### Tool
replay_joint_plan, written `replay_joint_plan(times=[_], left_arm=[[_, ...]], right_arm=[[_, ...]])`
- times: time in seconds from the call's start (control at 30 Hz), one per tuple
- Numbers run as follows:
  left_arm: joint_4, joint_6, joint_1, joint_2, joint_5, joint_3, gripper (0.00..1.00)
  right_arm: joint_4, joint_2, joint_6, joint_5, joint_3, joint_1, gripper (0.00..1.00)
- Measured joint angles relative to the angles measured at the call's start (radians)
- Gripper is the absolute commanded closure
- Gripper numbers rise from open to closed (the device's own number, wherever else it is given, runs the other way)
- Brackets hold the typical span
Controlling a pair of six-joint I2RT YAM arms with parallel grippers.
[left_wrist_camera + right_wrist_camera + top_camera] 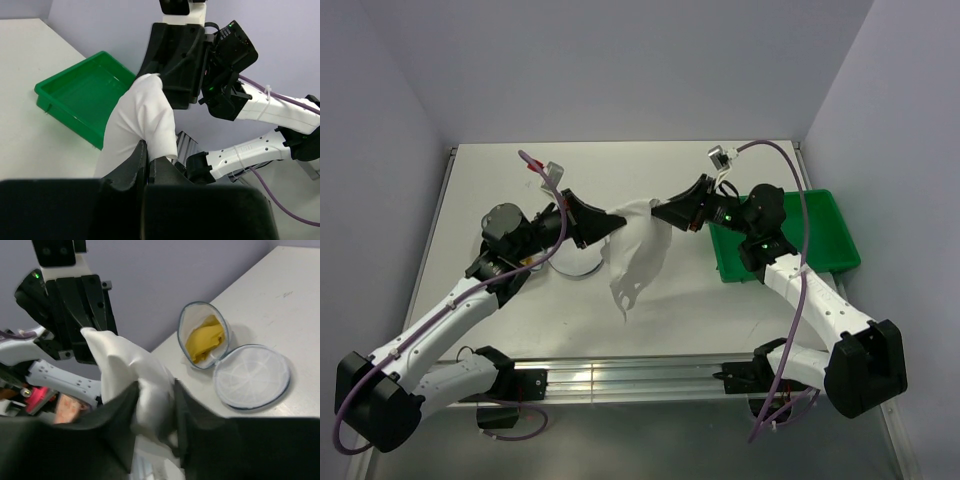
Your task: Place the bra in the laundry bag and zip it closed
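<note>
Green tray (823, 228) beside lifted bra (640, 247).

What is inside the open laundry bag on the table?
Crumpled yellow fabric sits in the upright half of the laundry bag; its flat lid half shows only white mesh. Anything beneath the yellow fabric is covered.

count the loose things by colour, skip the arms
white: 2 (white garment, mesh laundry bag)
green: 1 (tray)
yellow: 1 (yellow cloth inside the open bag)
total: 4
</note>
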Motion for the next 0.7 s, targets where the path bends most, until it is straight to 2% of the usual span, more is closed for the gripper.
replay_joint_plan(times=[0.03, 0.07, 0.13, 0.17, 0.5, 0.57, 0.67, 0.7], left_arm=[[-0.006, 0.0, 0.0, 0.0, -0.001, 0.001, 1.0], [-0.011, 0.0, 0.0, 0.0, -0.001, 0.001, 1.0], [-0.013, 0.0, 0.0, 0.0, 0.0, 0.001, 1.0], [-0.012, -0.001, 0.0, 0.0, 0.001, 0.001, 1.0], [0.03, -0.043, -0.001, 0.031, 0.137, 0.037, 1.0], [0.02, -0.044, -0.002, 0.03, 0.154, 0.051, 1.0], [-0.005, -0.039, -0.002, 0.03, 0.171, 0.075, 1.0], [-0.018, -0.034, -0.002, 0.03, 0.173, 0.085, 1.0]], right_arm=[[-0.006, -0.001, -0.004, -0.003, 0.0, 0.0, 0.29], [-0.016, -0.003, -0.01, -0.009, 0.0, 0.0, 0.18], [-0.033, -0.014, -0.038, -0.024, 0.0, 0.0, 0.02], [-0.041, -0.022, -0.053, -0.04, 0.0, 0.0, 0.01], [0.088, -0.041, -0.051, -0.269, 0.0, 0.006, 0.0], [0.104, -0.034, -0.044, -0.293, 0.0, 0.019, 0.03], [0.082, -0.034, -0.073, -0.296, 0.002, 0.053, 0.29], [0.058, -0.034, -0.089, -0.296, 0.005, 0.064, 0.48]])
